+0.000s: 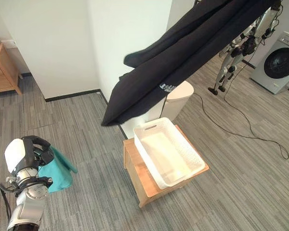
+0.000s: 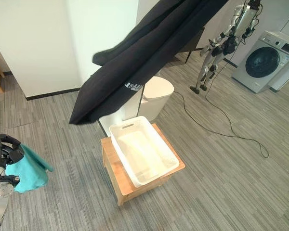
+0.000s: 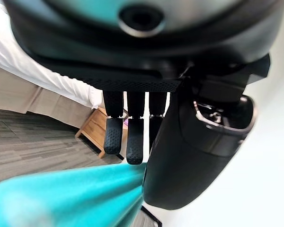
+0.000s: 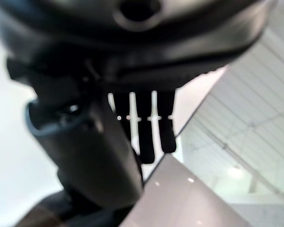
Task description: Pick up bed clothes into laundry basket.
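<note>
Left eye view: black garment (image 1: pixel 183 53) is draped across frame top above empty white basket (image 1: pixel 168 151) on wooden stool (image 1: pixel 139 175); teal cloth (image 1: pixel 55 171) is clutched by left hand (image 1: pixel 31 156); right hand's (image 4: pixel 99 156) grip cannot be told.

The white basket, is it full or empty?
Empty. The white laundry basket on the wooden stool shows its bare bottom; the black garment hangs above it.

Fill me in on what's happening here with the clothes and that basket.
The robot is gathering clothes for the white laundry basket, which sits on a low wooden stand and holds no clothes yet. Its left hand grips a teal cloth down at its left side. A large black garment hangs in the air above the basket, trailing from the upper right. The right hand pinches dark cloth between thumb and fingers, apparently that garment.
</note>
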You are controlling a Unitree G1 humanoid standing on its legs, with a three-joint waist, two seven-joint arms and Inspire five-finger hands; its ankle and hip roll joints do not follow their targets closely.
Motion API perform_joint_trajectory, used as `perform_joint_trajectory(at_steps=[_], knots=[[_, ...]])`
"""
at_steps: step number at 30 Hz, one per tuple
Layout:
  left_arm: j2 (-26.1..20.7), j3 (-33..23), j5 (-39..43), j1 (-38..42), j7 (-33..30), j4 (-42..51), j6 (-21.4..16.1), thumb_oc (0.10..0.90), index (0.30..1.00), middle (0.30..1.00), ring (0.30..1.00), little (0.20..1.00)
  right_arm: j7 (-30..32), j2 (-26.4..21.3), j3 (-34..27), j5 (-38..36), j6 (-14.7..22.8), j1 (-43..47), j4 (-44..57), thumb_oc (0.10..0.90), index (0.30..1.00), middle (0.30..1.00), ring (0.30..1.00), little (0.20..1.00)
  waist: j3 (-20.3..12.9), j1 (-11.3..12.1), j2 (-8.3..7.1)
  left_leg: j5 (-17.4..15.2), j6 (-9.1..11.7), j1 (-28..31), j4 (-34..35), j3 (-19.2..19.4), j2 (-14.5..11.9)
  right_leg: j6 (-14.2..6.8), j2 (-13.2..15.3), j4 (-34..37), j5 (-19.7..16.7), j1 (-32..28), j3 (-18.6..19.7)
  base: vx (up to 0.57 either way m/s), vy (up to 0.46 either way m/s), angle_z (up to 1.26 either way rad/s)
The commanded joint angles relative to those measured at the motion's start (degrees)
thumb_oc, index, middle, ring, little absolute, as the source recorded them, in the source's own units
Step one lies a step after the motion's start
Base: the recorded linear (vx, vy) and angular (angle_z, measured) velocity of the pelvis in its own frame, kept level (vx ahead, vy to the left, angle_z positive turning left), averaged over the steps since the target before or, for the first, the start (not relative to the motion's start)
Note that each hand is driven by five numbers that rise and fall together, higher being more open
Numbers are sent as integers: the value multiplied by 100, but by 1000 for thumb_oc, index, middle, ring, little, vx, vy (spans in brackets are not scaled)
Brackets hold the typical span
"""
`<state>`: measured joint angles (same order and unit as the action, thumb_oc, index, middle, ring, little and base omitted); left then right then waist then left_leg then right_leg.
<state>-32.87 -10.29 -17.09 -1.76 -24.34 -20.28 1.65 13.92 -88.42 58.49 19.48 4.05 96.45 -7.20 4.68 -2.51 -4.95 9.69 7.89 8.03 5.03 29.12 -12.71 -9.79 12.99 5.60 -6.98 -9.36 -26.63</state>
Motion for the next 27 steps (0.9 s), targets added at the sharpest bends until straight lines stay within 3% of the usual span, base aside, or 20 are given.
perform_joint_trajectory(at_steps=[1,6,14,27], knots=[[-511,27,-161,549,-288,667,-478,400,300,300,300,300,241,10,-527,-18,-466,255,-129,400,300,300,300,300,-461,69,-22,-639,199,-14,-63,-158,-246,-294,232,-103,559,-123,47,0,0,0],[-522,185,-101,571,-297,680,-502,400,300,300,300,300,196,197,-1255,180,-502,-516,25,400,300,300,300,300,-497,70,-164,-687,176,14,-66,-201,-233,-289,251,-113,557,-149,54,-4,4,1],[-367,350,43,420,-189,850,-540,400,300,300,300,300,-35,864,-1991,281,-701,-1672,-975,400,300,300,300,300,-461,198,-364,-900,65,354,-167,-226,-204,-173,226,-362,748,-308,142,2,8,0],[-384,397,-108,289,-134,636,-527,400,300,300,300,300,22,989,-2818,378,-789,-2638,-1637,400,300,300,300,300,-375,326,-338,-849,48,264,-79,-305,-160,-203,201,-188,636,-342,6,-6,1,-1]])
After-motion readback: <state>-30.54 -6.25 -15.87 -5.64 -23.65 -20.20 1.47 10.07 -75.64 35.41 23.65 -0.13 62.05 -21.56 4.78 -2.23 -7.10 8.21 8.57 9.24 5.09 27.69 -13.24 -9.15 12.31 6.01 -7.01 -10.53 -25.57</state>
